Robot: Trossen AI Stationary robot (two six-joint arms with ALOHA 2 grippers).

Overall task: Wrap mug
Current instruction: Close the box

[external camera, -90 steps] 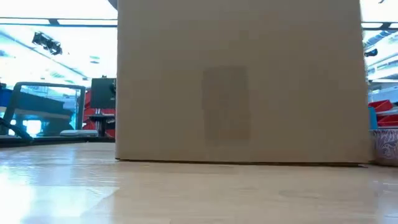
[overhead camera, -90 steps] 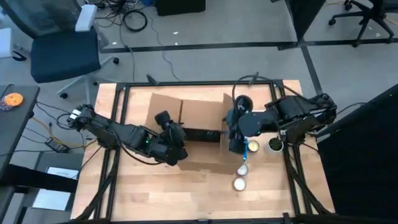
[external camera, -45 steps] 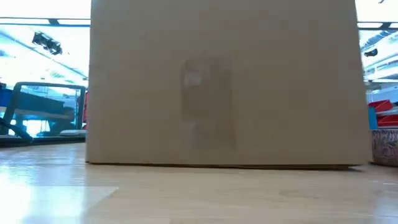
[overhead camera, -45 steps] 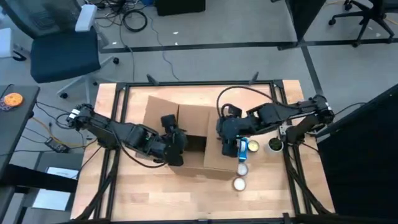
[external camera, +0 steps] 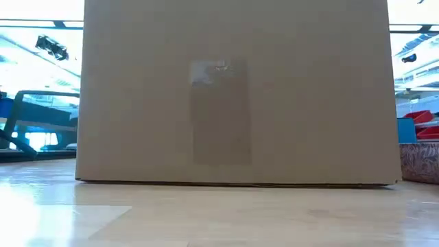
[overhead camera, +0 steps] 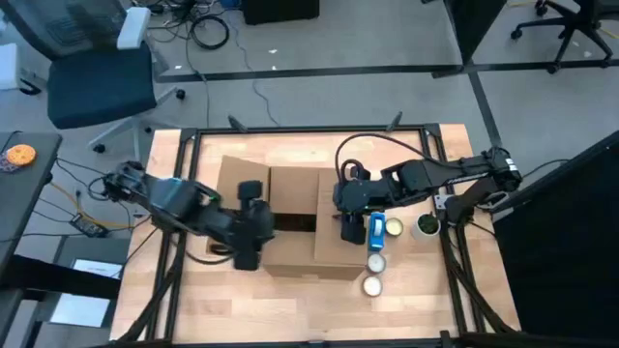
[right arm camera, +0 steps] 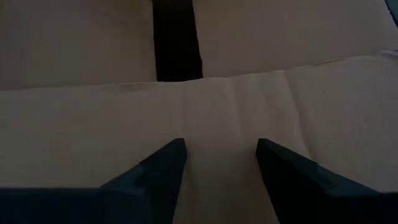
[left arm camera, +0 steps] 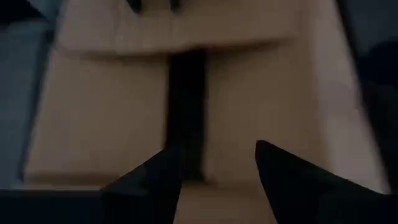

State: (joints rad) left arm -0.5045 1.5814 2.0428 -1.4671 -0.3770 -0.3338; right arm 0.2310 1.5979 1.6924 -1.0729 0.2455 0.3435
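Note:
A brown cardboard box (overhead camera: 290, 217) stands on the wooden table, and its near wall (external camera: 233, 89) fills the low view. Its top flaps except the left one are folded in, leaving a dark gap (left arm camera: 185, 106) between them. My left gripper (overhead camera: 259, 220) is at the box's left top, fingers open (left arm camera: 214, 171) over the flaps. My right gripper (overhead camera: 345, 203) is at the box's right top, fingers open (right arm camera: 221, 158) over a flap (right arm camera: 236, 112). The mug is hidden or out of view. My left gripper has its open fingers (left arm camera: 155, 177) low over the left flap's edge beside the gap; I cannot tell whether they touch the cardboard. My right gripper has its open fingers (right arm camera: 165, 165) spread just above the right flap, coming from the table's right; I cannot tell whether they touch it.
Right of the box stand a blue container (overhead camera: 375, 229), small white round tubs (overhead camera: 375, 262) (overhead camera: 371, 285) and a dark-rimmed cup (overhead camera: 427, 225). A black frame (overhead camera: 290, 135) runs around the table. Bare wood lies along the near edge (overhead camera: 290, 309).
The box's right flap has folded in over the top, and the dark opening has narrowed to a short gap. The box has slid toward the table's left. My right gripper has moved left over the box top. My left gripper has drawn back toward the left.

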